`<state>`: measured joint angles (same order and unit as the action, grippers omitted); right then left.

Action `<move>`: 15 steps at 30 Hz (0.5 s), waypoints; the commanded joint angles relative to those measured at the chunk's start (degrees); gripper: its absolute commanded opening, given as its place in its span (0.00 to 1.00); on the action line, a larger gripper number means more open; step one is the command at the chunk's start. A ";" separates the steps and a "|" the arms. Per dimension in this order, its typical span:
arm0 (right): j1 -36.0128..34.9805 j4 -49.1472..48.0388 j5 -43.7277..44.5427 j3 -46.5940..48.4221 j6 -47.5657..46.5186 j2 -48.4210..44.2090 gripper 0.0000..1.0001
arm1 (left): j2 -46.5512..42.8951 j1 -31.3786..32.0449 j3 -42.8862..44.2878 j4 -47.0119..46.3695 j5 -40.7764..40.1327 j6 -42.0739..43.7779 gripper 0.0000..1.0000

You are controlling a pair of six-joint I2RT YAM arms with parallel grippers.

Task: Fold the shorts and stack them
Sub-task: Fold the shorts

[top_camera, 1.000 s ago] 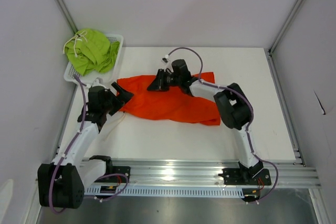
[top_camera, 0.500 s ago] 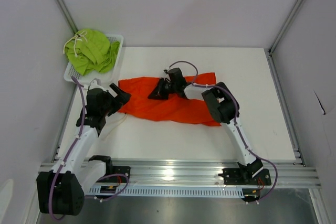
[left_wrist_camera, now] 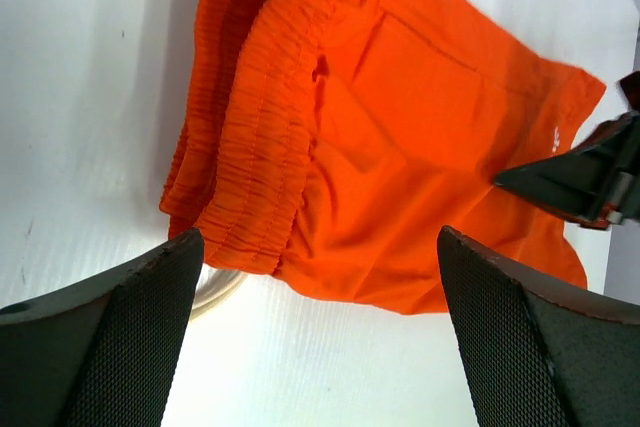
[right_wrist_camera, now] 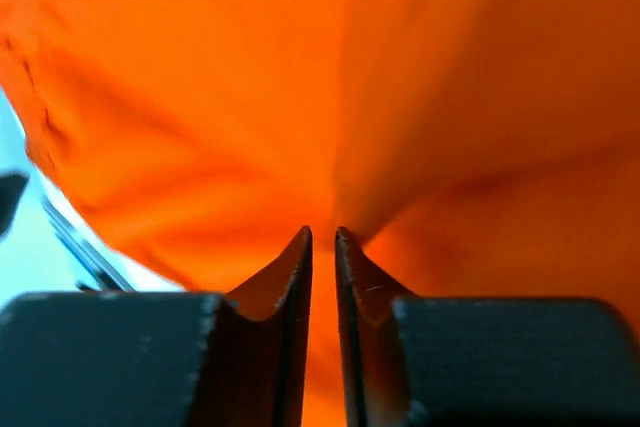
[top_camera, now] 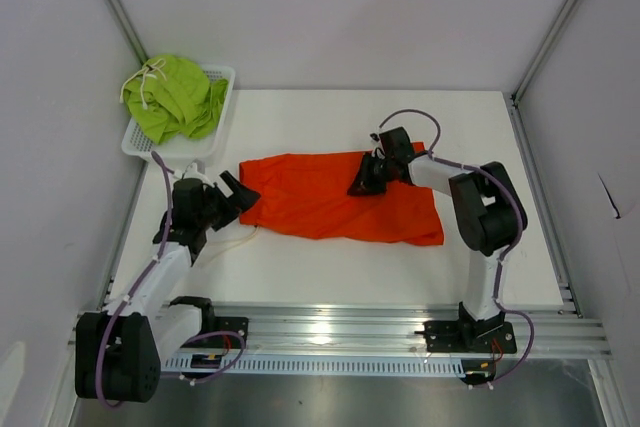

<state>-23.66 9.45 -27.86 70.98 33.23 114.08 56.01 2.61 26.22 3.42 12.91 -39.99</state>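
Observation:
The orange shorts (top_camera: pixel 330 199) lie spread across the middle of the white table, waistband to the left (left_wrist_camera: pixel 262 137). My right gripper (top_camera: pixel 362 182) is nearly shut on top of the orange fabric (right_wrist_camera: pixel 420 97) near its far middle. My left gripper (top_camera: pixel 238 195) is open at the waistband end, its fingers (left_wrist_camera: pixel 100 347) wide apart just short of the fabric edge. A white drawstring (left_wrist_camera: pixel 215 292) pokes out under the waistband. The lime green shorts (top_camera: pixel 175 97) sit bunched in the basket at the back left.
A white mesh basket (top_camera: pixel 222 75) stands at the table's back left corner. Grey walls and metal rails enclose the table; the arm bases sit on a rail (top_camera: pixel 340 332) at the near edge.
My right gripper has pulled the orange shorts to the right, stretching them out. My left gripper still stands open beside the waistband.

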 commanded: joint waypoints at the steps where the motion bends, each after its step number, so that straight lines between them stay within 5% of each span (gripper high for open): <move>1: -1.92 7.42 2.37 1.97 -9.24 -6.05 0.19 | 0.51 -0.06 -1.34 -4.74 3.27 1.49 0.99; 8: -8.50 3.20 -1.24 5.82 -7.39 -7.83 0.39 | 2.08 -0.41 -0.91 -3.86 3.17 1.40 0.99; 15: -16.06 8.38 7.96 10.67 -10.90 -3.17 0.65 | 5.34 -4.54 -1.25 -3.86 4.67 1.93 0.99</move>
<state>-38.11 14.83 -25.56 79.70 24.97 109.23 61.14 0.21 24.82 1.39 16.32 -39.79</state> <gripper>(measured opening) 0.632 0.991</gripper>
